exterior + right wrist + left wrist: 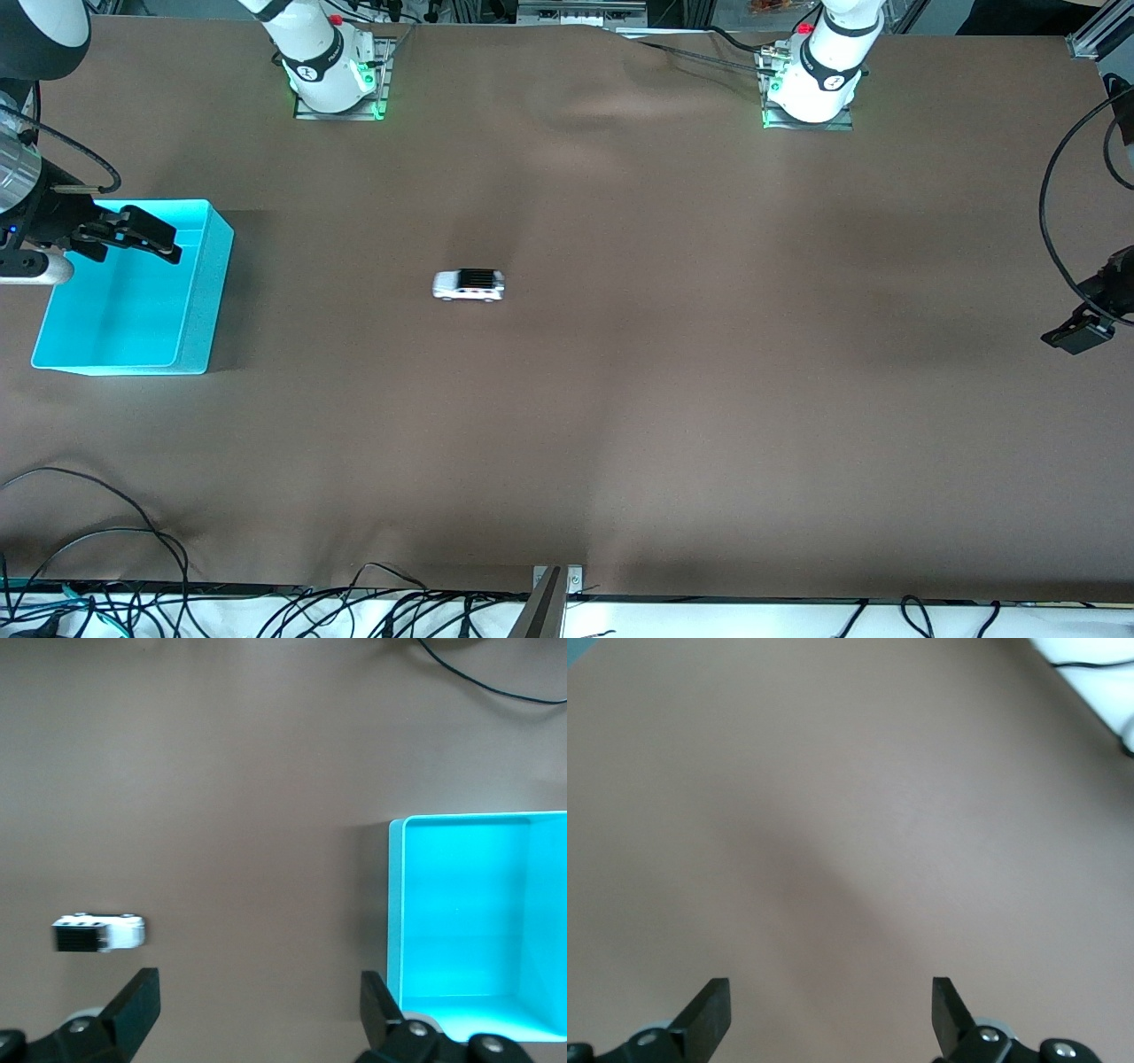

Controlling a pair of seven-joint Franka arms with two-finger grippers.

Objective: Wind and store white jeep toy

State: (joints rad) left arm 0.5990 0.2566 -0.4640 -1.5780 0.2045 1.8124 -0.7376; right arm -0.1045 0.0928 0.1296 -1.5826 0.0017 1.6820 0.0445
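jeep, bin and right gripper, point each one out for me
jeep (469, 285), front view, on its black roof
bin (197, 292), front view, on its outer side wall
right gripper (260, 1001), right wrist view, midway between its open fingertips

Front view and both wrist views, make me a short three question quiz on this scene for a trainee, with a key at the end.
1. True or false: the white jeep toy already lies in the cyan bin.
2. Multiple choice: the right gripper is over A) the jeep, B) the cyan bin, C) the left arm's base.
3. Fill in: the left gripper, open over bare table at its own arm's end, holds ____.

Key
1. False: it sits on the table, apart from the bin, toward the table's middle.
2. B: it hangs open over the bin's rim.
3. Nothing.
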